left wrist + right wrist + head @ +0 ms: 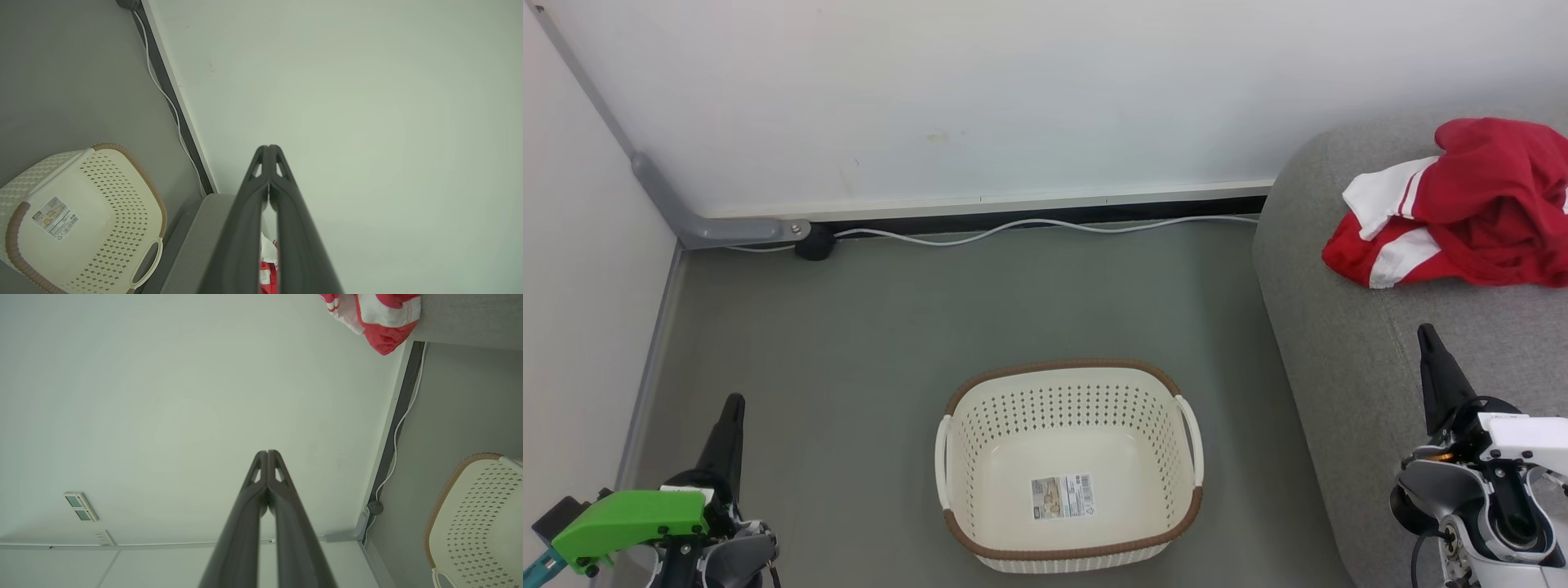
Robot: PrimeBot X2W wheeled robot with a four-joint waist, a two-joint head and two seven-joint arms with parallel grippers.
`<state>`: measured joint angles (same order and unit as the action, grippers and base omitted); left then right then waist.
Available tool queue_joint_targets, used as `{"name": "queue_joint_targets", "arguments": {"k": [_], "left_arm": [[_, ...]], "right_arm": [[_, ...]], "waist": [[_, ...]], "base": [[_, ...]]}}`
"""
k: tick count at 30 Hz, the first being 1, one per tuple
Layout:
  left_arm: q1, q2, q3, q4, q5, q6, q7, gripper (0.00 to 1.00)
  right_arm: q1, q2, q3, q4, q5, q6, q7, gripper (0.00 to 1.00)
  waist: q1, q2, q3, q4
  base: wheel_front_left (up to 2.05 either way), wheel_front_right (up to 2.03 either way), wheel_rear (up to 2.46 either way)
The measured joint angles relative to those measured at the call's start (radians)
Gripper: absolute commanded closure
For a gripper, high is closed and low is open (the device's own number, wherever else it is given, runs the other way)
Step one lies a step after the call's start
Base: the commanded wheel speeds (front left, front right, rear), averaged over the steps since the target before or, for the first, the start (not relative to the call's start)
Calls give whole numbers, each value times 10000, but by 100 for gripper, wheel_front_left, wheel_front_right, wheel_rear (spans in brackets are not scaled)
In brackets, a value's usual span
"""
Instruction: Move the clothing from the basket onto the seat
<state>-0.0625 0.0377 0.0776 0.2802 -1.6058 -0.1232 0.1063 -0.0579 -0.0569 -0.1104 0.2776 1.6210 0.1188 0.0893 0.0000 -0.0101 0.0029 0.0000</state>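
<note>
The red and white clothing [1462, 204] lies crumpled on the grey seat [1347, 343] at the upper right, also seen as clothing [376, 314] in the right wrist view. On the floor at centre stands the cream basket [1068, 465], holding nothing but the sticker on its bottom; it is also the basket [81, 220] in the left wrist view. My left gripper [734, 402] is shut and holds nothing, at lower left over the floor. Over the seat's front part, my right gripper [1425, 331] is shut too, with nothing in it. Both wrist views show touching fingertips [269, 148] [267, 452].
A white wall [931, 98] runs behind, with a white cable [1013, 227] along its base and a grey conduit [719, 230] in the left corner. A side wall [572, 286] closes the left. Grey floor [866, 343] surrounds the basket.
</note>
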Motion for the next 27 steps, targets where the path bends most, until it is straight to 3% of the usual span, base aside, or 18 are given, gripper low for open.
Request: {"name": "queue_joint_targets", "arguments": {"k": [27], "left_arm": [[0, -2, 4, -21, 0, 0, 0, 100]], "right_arm": [[0, 4, -10, -4, 0, 0, 2, 100]], "waist": [[0, 0, 1, 0]], "base": [[0, 0, 0]]}}
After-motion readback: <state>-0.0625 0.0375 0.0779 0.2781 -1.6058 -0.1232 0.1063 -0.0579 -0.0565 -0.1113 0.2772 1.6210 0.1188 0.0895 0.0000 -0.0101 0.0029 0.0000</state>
